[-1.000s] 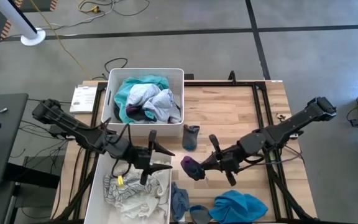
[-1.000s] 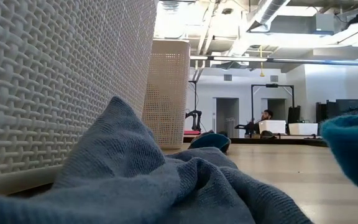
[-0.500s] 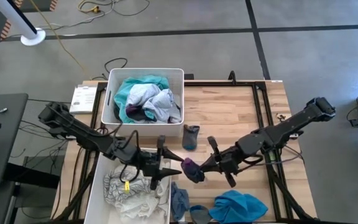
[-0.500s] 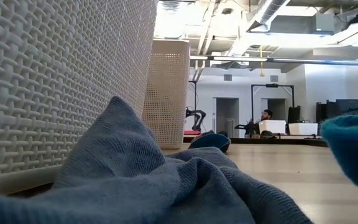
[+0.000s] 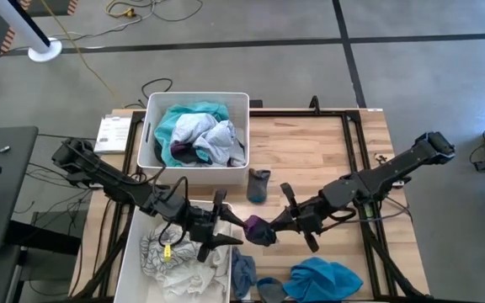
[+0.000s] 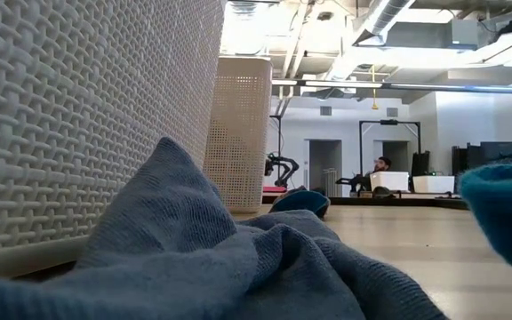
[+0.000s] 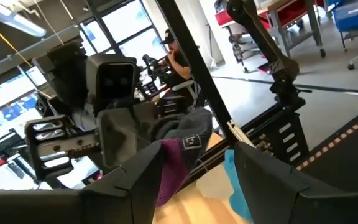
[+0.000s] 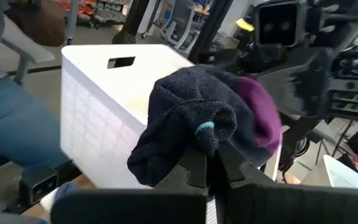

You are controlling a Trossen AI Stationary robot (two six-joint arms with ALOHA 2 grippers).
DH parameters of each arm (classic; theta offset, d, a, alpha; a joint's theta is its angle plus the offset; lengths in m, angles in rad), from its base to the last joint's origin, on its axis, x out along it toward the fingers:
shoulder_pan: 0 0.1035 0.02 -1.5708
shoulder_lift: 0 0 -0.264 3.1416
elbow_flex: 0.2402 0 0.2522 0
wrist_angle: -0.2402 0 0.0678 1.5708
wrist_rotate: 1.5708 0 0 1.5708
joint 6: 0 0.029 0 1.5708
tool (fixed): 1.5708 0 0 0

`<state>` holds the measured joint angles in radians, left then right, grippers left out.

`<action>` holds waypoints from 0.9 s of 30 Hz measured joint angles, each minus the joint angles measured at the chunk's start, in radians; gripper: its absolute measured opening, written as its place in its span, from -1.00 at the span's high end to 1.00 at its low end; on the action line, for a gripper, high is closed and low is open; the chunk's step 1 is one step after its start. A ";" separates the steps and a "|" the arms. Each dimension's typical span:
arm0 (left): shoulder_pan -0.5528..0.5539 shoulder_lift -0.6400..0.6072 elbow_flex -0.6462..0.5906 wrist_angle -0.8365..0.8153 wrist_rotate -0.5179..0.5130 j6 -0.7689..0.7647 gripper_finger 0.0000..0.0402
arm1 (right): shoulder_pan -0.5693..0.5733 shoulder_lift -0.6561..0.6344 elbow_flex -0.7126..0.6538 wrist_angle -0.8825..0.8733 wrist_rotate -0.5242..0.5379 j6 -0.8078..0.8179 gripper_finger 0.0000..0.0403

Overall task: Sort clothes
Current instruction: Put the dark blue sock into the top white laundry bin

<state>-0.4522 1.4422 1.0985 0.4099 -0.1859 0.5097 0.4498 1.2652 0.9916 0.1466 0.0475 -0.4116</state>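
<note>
Lower centre of the high view: the right gripper (image 5: pixel 263 229) is clamped on a dark purple-toed sock (image 5: pixel 255 228), held out toward the left gripper (image 5: pixel 223 230), whose fingers stand parted around it, apparently a handover above the table, just right of the near bin (image 5: pixel 131 244).

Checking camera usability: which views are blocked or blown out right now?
Low view: blue garment and bin wall fill the near field, ceiling lights glare. Left wrist view: bright windows behind. High view: even, clear. Right wrist view: sock close, covers much.
</note>
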 joint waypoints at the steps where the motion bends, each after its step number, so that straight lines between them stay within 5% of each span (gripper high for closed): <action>1: 0.001 0.000 0.000 0.001 0.001 -0.006 0.03 | -0.001 0.000 0.000 0.006 0.000 0.001 0.96; 20: 0.033 0.116 -0.001 0.117 -0.018 -0.019 0.17 | -0.034 0.061 0.000 0.048 -0.034 0.033 0.95; 27: 0.026 0.104 -0.001 0.113 -0.031 0.000 0.38 | -0.038 0.064 0.000 0.036 -0.034 0.045 0.94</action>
<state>-0.4263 1.5458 1.0977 0.5226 -0.2165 0.5092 0.4118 1.3296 0.9916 0.1824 0.0139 -0.3668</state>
